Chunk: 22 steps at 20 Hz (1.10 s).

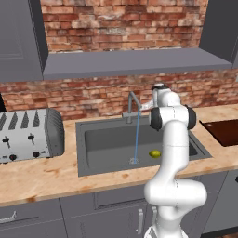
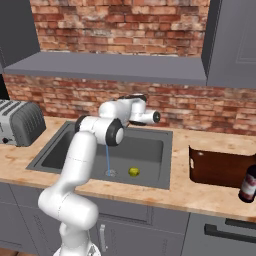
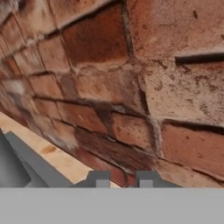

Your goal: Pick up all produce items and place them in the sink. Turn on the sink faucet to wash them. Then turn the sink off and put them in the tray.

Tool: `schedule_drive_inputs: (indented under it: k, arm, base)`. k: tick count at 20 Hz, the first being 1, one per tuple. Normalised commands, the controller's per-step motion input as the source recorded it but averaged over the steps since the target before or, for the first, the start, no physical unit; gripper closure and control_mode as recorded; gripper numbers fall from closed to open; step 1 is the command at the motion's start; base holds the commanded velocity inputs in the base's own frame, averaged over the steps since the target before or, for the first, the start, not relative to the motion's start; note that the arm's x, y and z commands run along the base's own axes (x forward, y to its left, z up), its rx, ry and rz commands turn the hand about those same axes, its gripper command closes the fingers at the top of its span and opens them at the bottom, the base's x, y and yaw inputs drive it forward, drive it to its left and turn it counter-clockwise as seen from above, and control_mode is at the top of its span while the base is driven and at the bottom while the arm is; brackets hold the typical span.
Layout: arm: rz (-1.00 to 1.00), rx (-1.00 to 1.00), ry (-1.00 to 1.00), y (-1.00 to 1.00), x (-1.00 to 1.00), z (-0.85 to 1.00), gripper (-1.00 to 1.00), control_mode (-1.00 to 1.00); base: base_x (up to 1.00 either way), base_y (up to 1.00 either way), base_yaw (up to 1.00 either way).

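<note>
Hand (image 3: 124,178) up close to the brick wall (image 3: 131,87), fingers with a small gap, nothing seen between them; clenched or not, cannot tell. Faucet (image 1: 132,106) running a thin blue stream into sink (image 1: 93,158). Lime (image 1: 155,153) at 3 o'clock from the drain (image 1: 134,161). Tray (image 1: 225,131) on surface (image 1: 46,179), at 3 o'clock from sink.

A home kitchen. A brick wall (image 3: 131,87) stands right before the pincer (image 3: 122,179), with grey cabinets (image 1: 21,37) above it. Below the pincer a sink (image 1: 93,162) is set in a wooden counter (image 1: 46,179), its faucet (image 1: 132,104) running. A toaster (image 1: 28,135) stands well to its left.
</note>
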Motion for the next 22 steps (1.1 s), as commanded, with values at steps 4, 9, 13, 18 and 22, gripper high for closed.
schedule_drive_inputs:
  k: [4, 9, 13, 18, 22]
  arm:
    - [0.11, -0.03, -0.13, 0.64, 0.00, 0.00, 1.00, -1.00]
    - [0.11, -0.02, -0.06, 0.68, 0.00, 0.00, 1.00, -1.00]
    - [0.11, -0.04, -0.03, 0.72, 0.00, 0.00, 1.00, -1.00]
    - [0.12, -0.05, -0.02, 0.78, 0.00, 0.02, 1.00, -1.00]
    - [0.14, -0.06, -0.02, 0.85, 0.00, 0.03, 1.00, -1.00]
  base:
    - [0.00, 0.00, 0.00]
    - [0.00, 0.00, 0.00]
    - [0.00, 0.00, 0.00]
    - [0.00, 0.00, 0.00]
    - [0.00, 0.00, 0.00]
